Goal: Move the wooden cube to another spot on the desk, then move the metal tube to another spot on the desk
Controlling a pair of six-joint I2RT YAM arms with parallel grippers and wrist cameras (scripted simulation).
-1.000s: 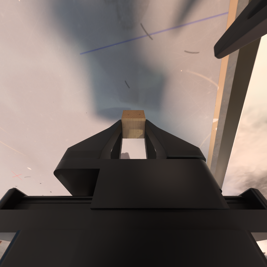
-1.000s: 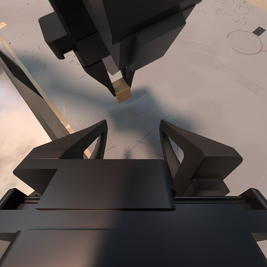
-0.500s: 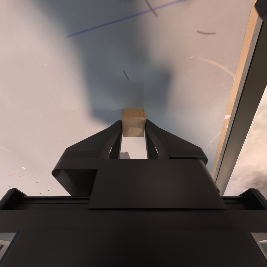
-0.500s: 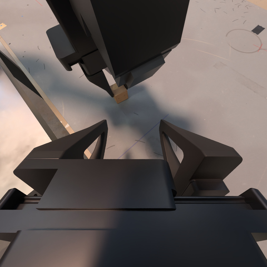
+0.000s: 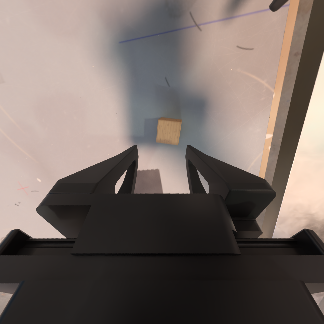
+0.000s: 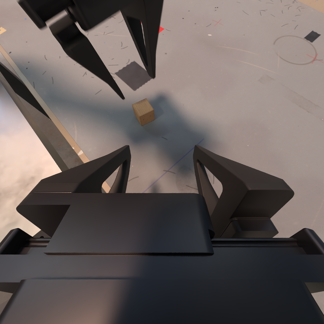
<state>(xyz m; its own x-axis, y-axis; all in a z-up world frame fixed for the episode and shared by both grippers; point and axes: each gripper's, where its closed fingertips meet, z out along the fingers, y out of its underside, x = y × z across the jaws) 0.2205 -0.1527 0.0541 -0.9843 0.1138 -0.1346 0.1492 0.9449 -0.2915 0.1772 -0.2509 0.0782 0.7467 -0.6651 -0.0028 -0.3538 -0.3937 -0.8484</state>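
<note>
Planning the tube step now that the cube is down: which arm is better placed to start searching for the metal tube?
Neither clearly: no tube shows in either view. Both the left gripper and right gripper are open and empty, beside the wooden cube on the desk.

Cube (image 6: 143, 111): light tan wood, fine darker grain streaks showing, far side face slightly deeper orange-tan in left wrist view (image 5: 168, 130).
Left gripper (image 5: 161, 148): matte black throughout; same in right wrist view (image 6: 136, 87).
Right gripper (image 6: 162, 147): matte black, body shading to dark grey.
Desk (image 6: 228, 105): pale grey, carrying short dark scratch marks, thin blue line, red crosses, faint dark ring; edge strip showing tan.
Dark grey square patch (image 6: 133, 75) showing on desk.
Small red triangle (image 6: 161, 29) showing beyond left gripper.
</note>
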